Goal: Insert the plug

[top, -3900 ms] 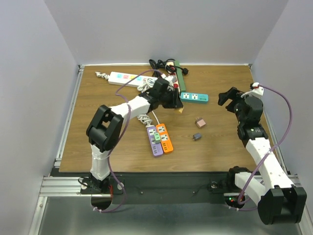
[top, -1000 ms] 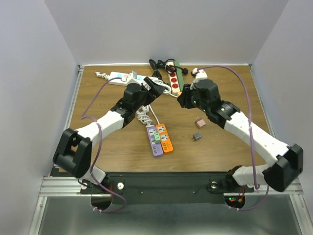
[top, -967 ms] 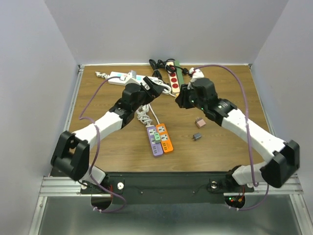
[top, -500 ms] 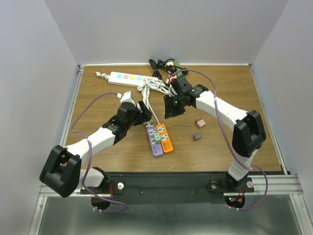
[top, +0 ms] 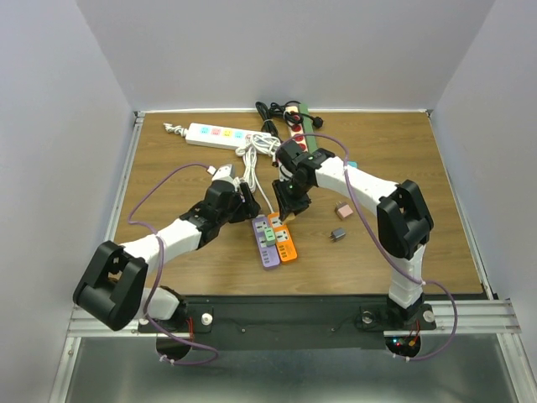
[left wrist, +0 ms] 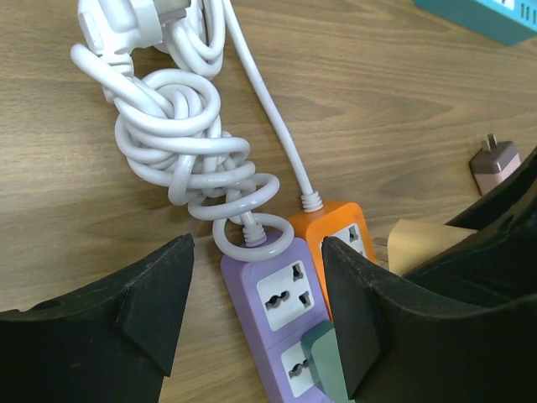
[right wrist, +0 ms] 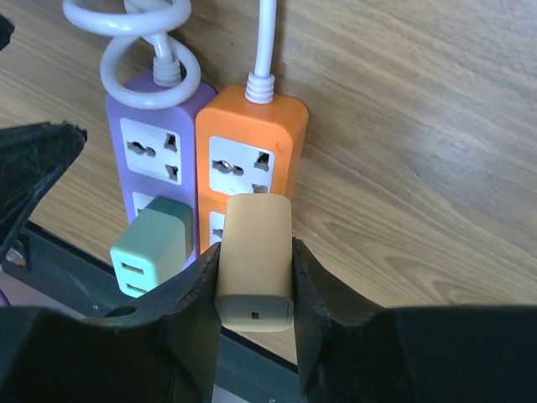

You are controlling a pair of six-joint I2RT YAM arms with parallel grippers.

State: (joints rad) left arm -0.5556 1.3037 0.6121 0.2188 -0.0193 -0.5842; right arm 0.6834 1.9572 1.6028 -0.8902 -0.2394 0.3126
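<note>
My right gripper is shut on a tan plug. It holds the plug prongs-first over the second socket of the orange power strip; whether the prongs touch the socket I cannot tell. Beside it lies a purple power strip with a mint-green charger plugged in. My left gripper is open, its fingers straddling the cable end of the purple strip without touching it. From above, both grippers meet over the two strips at mid-table.
A coiled white cable runs back from the strips. A pink adapter and a grey adapter lie to the right. At the back are a white power strip, a red-and-green strip and a teal strip.
The right gripper carried the tan plug from just behind the strips down over the orange strip. The left gripper came toward the purple strip and its jaws narrowed.
</note>
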